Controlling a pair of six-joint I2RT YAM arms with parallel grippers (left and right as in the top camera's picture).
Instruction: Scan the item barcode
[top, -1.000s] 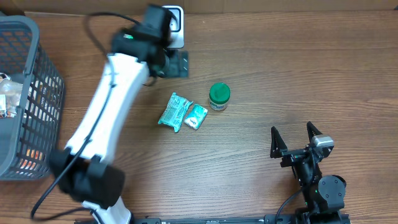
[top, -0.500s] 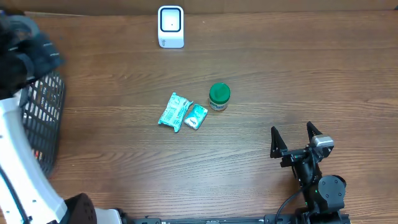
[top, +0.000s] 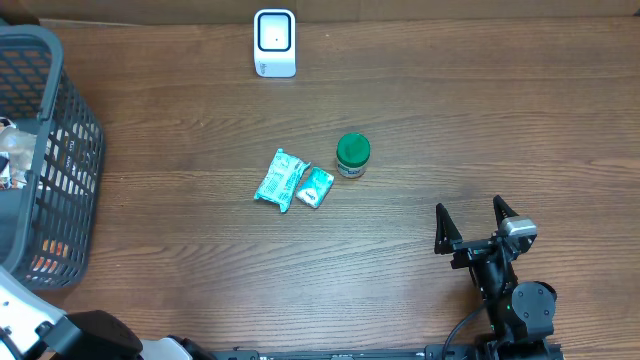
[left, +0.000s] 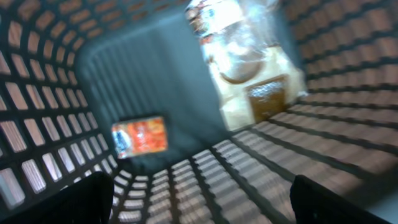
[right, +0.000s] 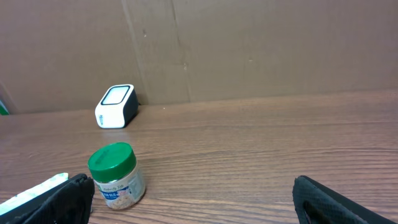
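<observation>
The white barcode scanner (top: 275, 43) stands at the table's back edge, also visible as the scanner (right: 115, 98) in the right wrist view. On the table's middle lie a green-lidded jar (top: 352, 155) and two teal packets (top: 280, 180). My left gripper (left: 199, 202) hangs open above the grey basket (top: 60, 160), above an orange packet (left: 140, 135) and a clear-wrapped item (left: 249, 56); nothing is between its fingers. My right gripper (top: 477, 222) rests open near the front right, facing the jar (right: 116, 175).
The basket fills the left edge of the table and holds several items. A cardboard wall (right: 249, 50) runs behind the scanner. The left arm's base (top: 90, 338) shows at the bottom left corner.
My left arm has swung from the scanner at the back over to the basket on the left and left the overhead view. The right arm has not moved.
</observation>
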